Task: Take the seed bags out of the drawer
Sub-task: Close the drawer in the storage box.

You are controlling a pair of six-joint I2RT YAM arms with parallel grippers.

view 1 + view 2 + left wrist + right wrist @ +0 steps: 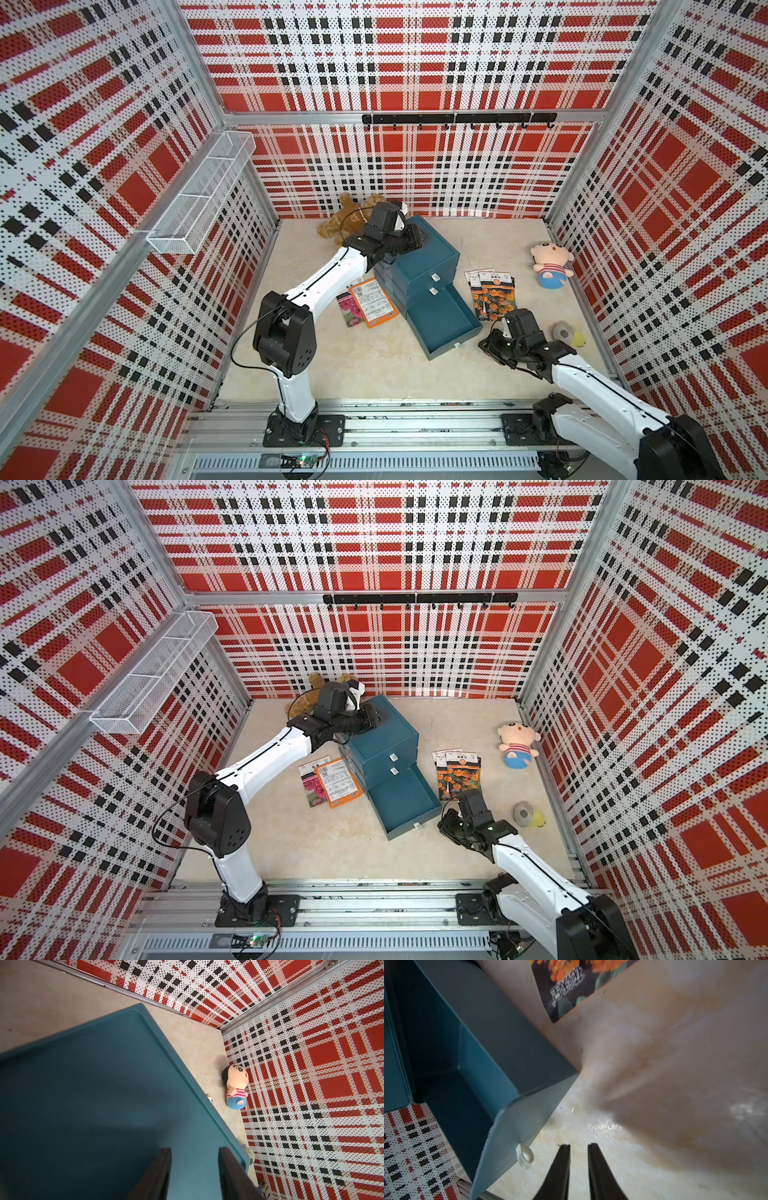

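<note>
blue drawer [440, 320] pulled out, apparently empty; seed bags [492, 293] lie in 2 groups on the desk [374, 365] flanking the cabinet [424, 257]; the open, empty left gripper [195, 1149] should brace the cabinet top while the narrowly parted, empty right gripper [579, 1145] goes to the drawer knob [526, 1156].

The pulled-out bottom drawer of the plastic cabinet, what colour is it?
Teal blue plastic drawer, small white handle tab; clearest in a top view.
</note>
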